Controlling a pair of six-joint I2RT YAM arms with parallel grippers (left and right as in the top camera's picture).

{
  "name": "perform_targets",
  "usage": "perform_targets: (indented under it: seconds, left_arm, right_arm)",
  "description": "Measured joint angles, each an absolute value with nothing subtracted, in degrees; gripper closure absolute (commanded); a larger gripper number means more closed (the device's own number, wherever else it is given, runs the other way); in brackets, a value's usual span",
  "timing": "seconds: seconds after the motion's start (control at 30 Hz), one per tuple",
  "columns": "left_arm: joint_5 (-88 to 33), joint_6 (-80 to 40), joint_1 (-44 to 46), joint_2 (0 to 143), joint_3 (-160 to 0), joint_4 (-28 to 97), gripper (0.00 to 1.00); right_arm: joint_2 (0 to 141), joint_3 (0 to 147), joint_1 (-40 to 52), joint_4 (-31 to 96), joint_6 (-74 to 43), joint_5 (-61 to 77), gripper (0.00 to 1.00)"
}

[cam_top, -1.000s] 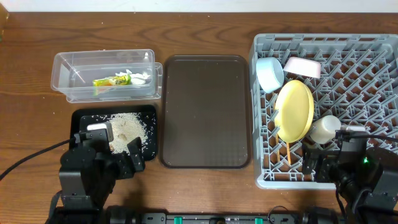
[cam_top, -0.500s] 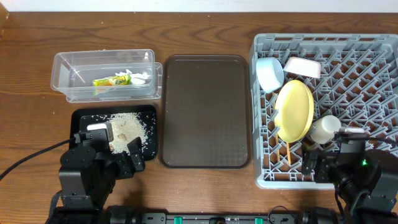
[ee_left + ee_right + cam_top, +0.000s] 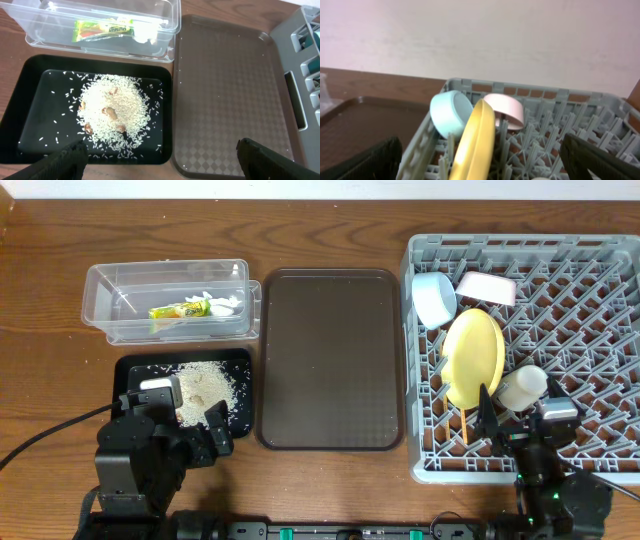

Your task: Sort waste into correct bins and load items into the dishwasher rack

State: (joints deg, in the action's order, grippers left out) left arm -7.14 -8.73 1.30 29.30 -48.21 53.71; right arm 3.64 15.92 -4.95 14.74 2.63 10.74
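The grey dishwasher rack holds the yellow plate on edge, the light blue bowl, the pink bowl, the cup and the chopsticks. My right gripper is open and empty at the rack's front, just short of the plate. The clear tub holds the wrapper and tissue. The black tray holds the rice. My left gripper is open and empty over that tray's front edge.
The dark brown serving tray lies between the bins and the rack, with a few stray rice grains on it in the left wrist view. A pale wall rises behind the rack. Bare wooden table surrounds everything.
My right arm has tilted up; the cup stays in the rack. The left arm has not moved.
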Motion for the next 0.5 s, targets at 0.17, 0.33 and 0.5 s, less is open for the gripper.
perform_targets:
  seconds: [0.17,0.33,0.5]
  left_arm:
    - [-7.1,-8.7,1.3,29.3,-48.2,53.7,0.02]
    - [-7.1,-8.7,1.3,29.3,-48.2,53.7,0.02]
    - [-7.1,-8.7,1.3,29.3,-48.2,53.7,0.02]
  right_arm:
    - [1.3,7.2,-5.0,1.7,3.0,10.7,0.01]
    - [0.8,1.0,-5.0,-4.3,4.5,10.7,0.01]
    - [0.6,0.4,-5.0,1.8,5.6,10.8,0.01]
